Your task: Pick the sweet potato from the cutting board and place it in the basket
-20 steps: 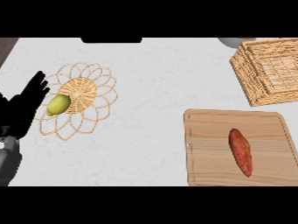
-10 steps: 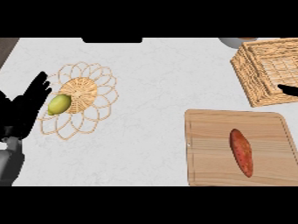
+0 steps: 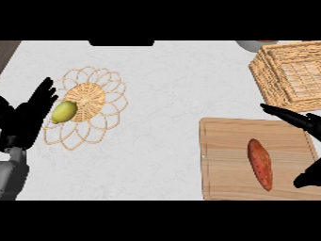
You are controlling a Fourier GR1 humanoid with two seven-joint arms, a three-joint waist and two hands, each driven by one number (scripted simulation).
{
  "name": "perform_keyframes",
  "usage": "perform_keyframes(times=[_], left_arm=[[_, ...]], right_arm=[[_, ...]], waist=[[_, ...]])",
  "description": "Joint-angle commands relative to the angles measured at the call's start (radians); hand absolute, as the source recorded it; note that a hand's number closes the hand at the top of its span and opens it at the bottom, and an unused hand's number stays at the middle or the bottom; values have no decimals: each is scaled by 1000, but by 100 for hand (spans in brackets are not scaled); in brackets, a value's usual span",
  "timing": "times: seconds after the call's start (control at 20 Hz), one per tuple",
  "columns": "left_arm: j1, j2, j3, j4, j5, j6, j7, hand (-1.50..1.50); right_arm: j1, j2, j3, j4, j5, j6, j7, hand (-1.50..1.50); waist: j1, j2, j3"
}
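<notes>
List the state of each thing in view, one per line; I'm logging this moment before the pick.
Orange sweet potato: lying flat on the board, not held.
Wooden cutting board: flat on the counter, carrying the potato.
Woven wicker basket: upright, nothing seen inside.
Yellow-green fruit: resting on the mat.
Round woven mat: flat.
Right hand: open, over the board's right edge.
Left hand: open, resting at left.

The sweet potato (image 3: 260, 163) is a slim, reddish-orange tuber with tapered ends, lying flat and lengthwise near the middle of the cutting board (image 3: 225, 160), a pale wooden rectangle at the counter's lower right. The basket (image 3: 298, 75) is a light woven wicker box with an open top, standing just beyond the board at the upper right.
</notes>
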Motion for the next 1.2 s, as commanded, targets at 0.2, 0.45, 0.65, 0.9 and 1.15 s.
perform_keyframes(times=[0.2,0.45,0.65,0.9,1.15], left_arm=[[22,-14,40,-7,-26,-34,-11,0],[-36,-36,60,46,-57,-25,7,0],[15,-64,52,-21,-79,-40,11,0],[11,-63,72,-27,-79,-57,21,0],[-7,-68,85,79,-81,-92,-40,0]], right_arm=[[-57,67,78,162,204,-43,-84,-150],[-95,76,86,198,274,-26,-84,-150],[-68,62,49,284,317,-74,-215,-150],[-51,45,47,286,305,-44,-263,-150],[-64,70,85,280,281,-32,-274,-150]], waist=[[1,0,0],[-4,-1,-1],[-2,-1,0],[-3,-1,0],[-5,0,-1]])
